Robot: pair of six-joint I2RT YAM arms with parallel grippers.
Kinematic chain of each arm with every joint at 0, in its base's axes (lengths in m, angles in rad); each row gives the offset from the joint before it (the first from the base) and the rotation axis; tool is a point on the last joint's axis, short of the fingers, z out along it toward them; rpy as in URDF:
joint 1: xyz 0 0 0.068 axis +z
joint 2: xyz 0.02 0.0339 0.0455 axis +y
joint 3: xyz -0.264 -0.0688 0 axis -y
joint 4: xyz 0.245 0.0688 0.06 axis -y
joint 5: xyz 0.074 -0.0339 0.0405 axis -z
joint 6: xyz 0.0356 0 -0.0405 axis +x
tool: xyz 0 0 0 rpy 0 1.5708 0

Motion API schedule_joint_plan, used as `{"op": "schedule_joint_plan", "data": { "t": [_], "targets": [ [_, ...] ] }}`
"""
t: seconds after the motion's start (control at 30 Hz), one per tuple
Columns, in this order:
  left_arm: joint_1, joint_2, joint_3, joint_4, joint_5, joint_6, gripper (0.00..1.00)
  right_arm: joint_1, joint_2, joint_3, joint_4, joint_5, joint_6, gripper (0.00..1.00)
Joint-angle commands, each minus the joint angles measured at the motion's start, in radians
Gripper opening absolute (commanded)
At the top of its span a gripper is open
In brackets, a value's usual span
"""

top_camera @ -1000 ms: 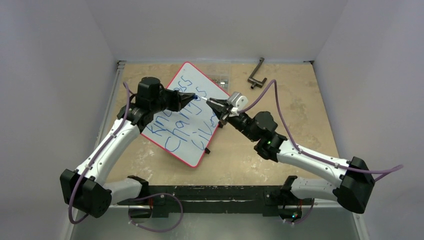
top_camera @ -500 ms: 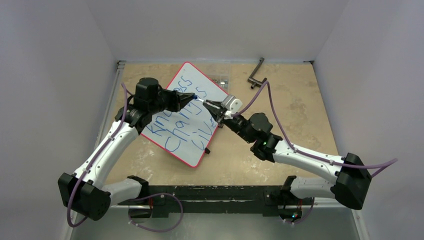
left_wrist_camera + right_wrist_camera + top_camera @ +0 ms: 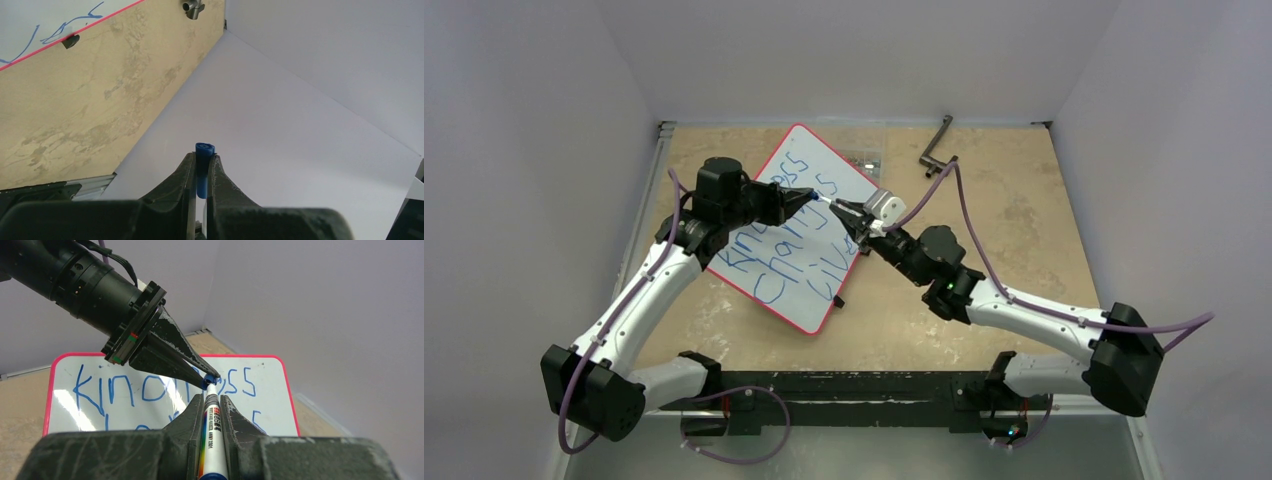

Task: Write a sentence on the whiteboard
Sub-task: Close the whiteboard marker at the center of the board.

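- Our left gripper (image 3: 811, 195) is closed on a small blue cap (image 3: 203, 167). Our right gripper (image 3: 836, 204) clamps a marker (image 3: 211, 440), its tip right at the cap.
- Both hang above the far part of the whiteboard (image 3: 812, 312), over the blue sentence (image 3: 789, 262).
- The board lies turned on the beige table (image 3: 1034, 200), with free room on its right.
- The board is glossy, with a red rim and rounded corners.
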Motion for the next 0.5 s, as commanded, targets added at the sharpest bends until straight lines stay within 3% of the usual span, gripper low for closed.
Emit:
{"op": "schedule_joint_plan", "data": {
  "t": [0.0, 0.47],
  "targets": [
    [0.007, -0.017, 0.001, 0.022, 0.009, -0.015, 0.0, 0.005, 0.011, 0.031, 0.05, 0.019, -0.013, 0.0],
    [0.007, -0.007, 0.005, 0.025, 0.029, -0.024, 0.0, 0.006, 0.042, 0.054, 0.044, 0.019, -0.006, 0.0]
  ]
}}
